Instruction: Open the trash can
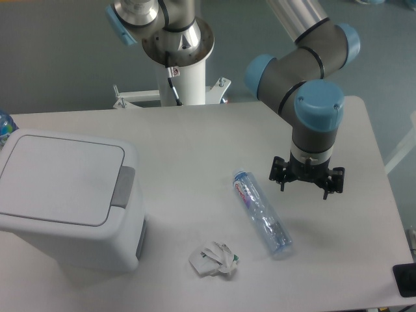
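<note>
Camera: trash can (pixel 62 195) (lid shut)

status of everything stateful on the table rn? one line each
trash can: upright, lid shut
grey push-button tab: untouched
plastic bottle: empty, lying on its side
crumpled paper: balled up, loose on table
gripper: open, empty, hovering right of the bottle

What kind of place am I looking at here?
Probably a robotics lab: a grey-and-blue robot arm on a white pedestal works over a plain white table laid with test items, a large white plastic trash can and an empty clear plastic bottle.
</note>
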Motion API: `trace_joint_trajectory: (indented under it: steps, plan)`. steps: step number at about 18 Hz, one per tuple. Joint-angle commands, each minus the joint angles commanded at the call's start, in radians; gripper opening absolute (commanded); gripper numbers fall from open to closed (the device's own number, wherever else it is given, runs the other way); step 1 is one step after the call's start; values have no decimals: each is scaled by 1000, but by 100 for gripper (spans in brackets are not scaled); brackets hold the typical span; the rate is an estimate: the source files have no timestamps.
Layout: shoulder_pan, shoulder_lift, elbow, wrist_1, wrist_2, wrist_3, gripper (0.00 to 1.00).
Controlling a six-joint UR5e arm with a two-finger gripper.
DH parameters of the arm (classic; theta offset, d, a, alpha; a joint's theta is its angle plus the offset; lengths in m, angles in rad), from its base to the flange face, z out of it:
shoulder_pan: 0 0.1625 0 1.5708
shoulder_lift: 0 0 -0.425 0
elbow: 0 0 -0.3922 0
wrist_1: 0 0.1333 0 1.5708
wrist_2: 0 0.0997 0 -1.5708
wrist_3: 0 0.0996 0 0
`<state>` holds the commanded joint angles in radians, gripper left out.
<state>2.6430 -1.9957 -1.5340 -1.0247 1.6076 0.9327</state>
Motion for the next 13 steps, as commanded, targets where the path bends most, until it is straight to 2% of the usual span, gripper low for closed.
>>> trace_joint_trajectory:
  steps: [8, 10, 12, 13]
  plan:
    - [-24, -8, 6, 12, 0, 3, 100]
    - [-28, -11, -23, 79, -2, -5, 100]
    - [-31, -11, -64, 168, -6, -64, 100]
    - [-34, -11, -67, 192, -14, -99, 100]
